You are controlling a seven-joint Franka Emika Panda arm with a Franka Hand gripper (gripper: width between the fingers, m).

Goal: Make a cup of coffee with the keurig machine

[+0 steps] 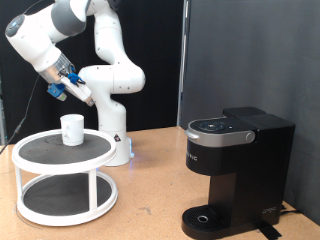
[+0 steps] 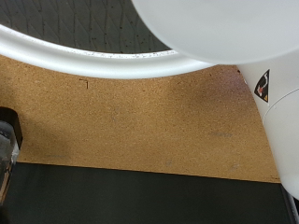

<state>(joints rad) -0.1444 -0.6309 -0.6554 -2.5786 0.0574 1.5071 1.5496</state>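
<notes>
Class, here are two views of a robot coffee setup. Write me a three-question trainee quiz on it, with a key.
1. True or false: the cup stands on the drip base of the keurig machine.
2. Which tier of the white stand carries the cup?
A. top
B. bottom
3. Fill in: the gripper hangs in the air ____ the cup.

Key: 1 false; 2 A; 3 above

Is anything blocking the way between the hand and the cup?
Nothing visible. The hand hangs in open air above the cup, which stands alone on the stand's top tier.
</notes>
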